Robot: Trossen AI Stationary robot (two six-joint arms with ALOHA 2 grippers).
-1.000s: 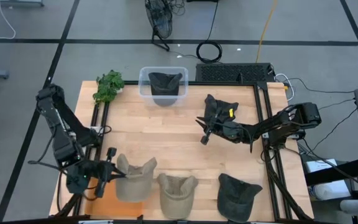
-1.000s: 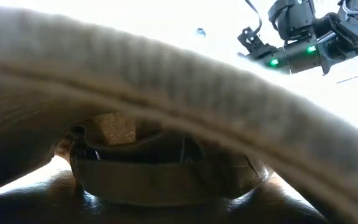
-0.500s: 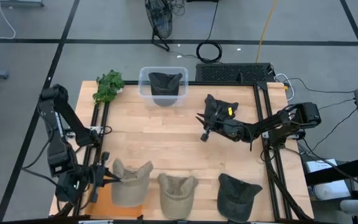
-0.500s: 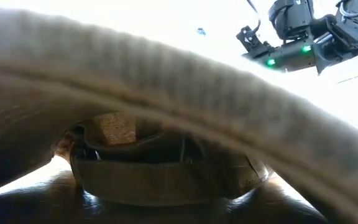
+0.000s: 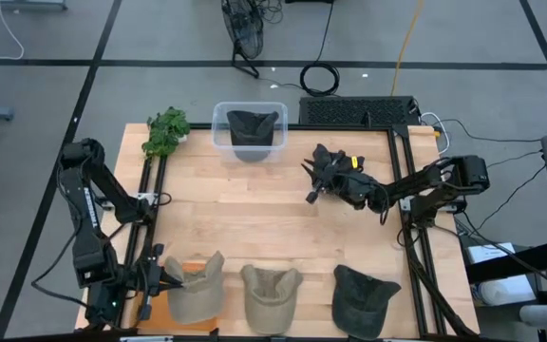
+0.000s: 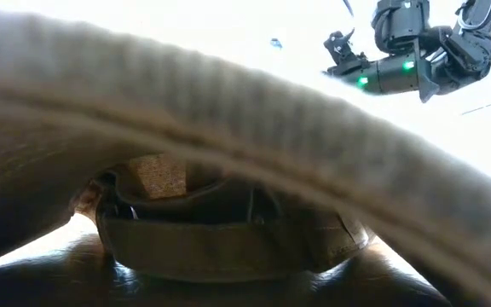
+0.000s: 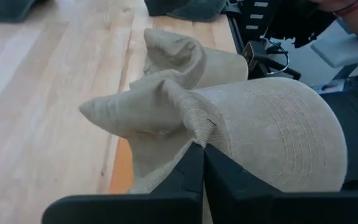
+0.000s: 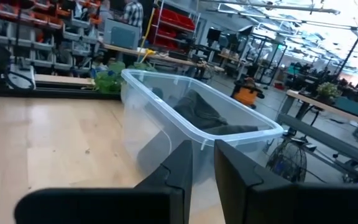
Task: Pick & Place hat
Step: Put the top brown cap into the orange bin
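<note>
A blurred tan cap (image 6: 228, 170) fills almost the whole low view, hiding the tabletop behind it. From above, the near edge cuts off the dark cap (image 5: 361, 302) at the near right, and the dark hat (image 5: 253, 125) in the clear bin (image 5: 218, 133) shows no detail.

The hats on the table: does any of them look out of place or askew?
Yes. The tan hat at the near left corner is crumpled, its fabric pinched in the shut left gripper, unlike the middle tan hat and dark hat lying flat. The right gripper is empty.
</note>
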